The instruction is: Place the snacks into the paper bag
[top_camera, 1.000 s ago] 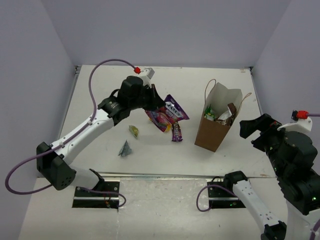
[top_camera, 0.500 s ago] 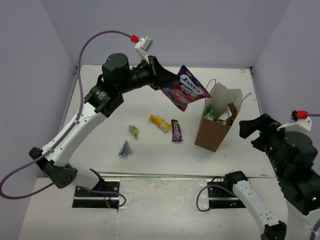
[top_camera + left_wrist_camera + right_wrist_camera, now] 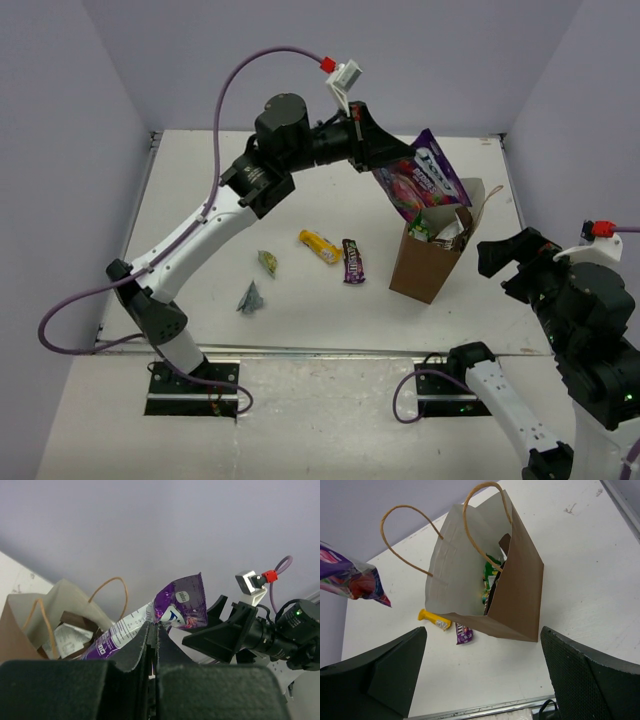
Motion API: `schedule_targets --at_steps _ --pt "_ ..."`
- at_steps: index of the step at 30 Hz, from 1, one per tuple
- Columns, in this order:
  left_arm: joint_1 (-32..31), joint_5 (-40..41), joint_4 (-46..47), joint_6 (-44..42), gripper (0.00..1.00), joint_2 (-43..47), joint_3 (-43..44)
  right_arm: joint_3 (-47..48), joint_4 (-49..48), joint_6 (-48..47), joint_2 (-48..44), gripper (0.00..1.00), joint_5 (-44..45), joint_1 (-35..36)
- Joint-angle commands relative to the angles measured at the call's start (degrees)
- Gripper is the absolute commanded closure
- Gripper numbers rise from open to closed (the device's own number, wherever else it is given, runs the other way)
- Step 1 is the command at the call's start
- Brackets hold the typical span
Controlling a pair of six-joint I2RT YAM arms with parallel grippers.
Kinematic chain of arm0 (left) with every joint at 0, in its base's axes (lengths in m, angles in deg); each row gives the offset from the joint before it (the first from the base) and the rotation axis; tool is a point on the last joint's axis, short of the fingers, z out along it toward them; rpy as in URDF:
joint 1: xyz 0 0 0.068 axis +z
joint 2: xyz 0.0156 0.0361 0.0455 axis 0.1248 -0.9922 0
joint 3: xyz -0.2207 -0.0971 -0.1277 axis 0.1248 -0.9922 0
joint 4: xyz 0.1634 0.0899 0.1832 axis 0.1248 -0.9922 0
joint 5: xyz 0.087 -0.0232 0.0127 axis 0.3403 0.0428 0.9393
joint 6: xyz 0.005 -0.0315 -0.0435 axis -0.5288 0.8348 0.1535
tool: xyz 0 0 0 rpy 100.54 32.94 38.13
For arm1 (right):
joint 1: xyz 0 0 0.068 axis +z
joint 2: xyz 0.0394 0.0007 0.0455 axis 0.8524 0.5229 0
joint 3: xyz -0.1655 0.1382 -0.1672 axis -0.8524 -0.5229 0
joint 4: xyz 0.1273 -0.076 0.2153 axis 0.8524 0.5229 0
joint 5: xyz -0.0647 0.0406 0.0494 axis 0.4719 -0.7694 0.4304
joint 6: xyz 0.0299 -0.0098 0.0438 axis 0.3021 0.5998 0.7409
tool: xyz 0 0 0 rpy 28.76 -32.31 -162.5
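My left gripper (image 3: 388, 158) is shut on the top edge of the purple Fox's pouch (image 3: 420, 186), which hangs in the air just above the open mouth of the paper bag (image 3: 425, 268). In the left wrist view the pouch (image 3: 181, 602) sticks out past the shut gripper (image 3: 153, 625), with the bag (image 3: 52, 599) below left. The bag stands upright with green and brown snacks inside (image 3: 492, 575). A yellow bar (image 3: 320, 246), a dark bar (image 3: 353, 261), a tiny green wrapper (image 3: 268, 262) and a grey wrapper (image 3: 250, 297) lie on the table. My right gripper (image 3: 510, 268) is open and empty, right of the bag.
The white table (image 3: 200, 200) is bounded by purple walls at the back and both sides. A metal strip runs along its near edge (image 3: 320, 352). The bag's loop handles (image 3: 407, 535) stand up over its mouth.
The left arm has lifted the purple pouch off the table and swung it up and right, from beside the yellow bar to above the bag's mouth. The right arm has not moved.
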Motion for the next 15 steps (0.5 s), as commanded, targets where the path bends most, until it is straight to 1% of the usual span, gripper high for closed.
schedule_targets --at_steps 1,3,6,7,10,15 --pt "-0.80 -3.48 11.22 4.40 1.00 -3.07 4.45 1.48 -1.60 0.39 0.72 0.01 0.36 0.41" --pt "-1.06 -6.11 13.43 5.99 1.00 -6.40 5.68 1.83 -1.60 0.31 0.80 0.01 0.62 0.41" --pt "-2.03 -9.45 16.25 8.28 1.00 -11.33 10.06 2.18 -1.52 0.22 0.72 0.01 1.85 0.41" --pt "-2.38 -10.16 16.78 8.98 1.00 -12.56 13.21 2.45 -1.43 0.22 0.63 0.01 2.64 0.41" --pt "-3.26 -12.88 18.53 11.08 1.00 -16.69 17.27 2.45 -1.17 0.13 0.37 0.01 3.78 0.41" --pt "-3.26 -18.16 25.03 15.84 1.00 -21.62 17.90 1.75 -1.08 0.13 -0.16 0.01 4.66 0.41"
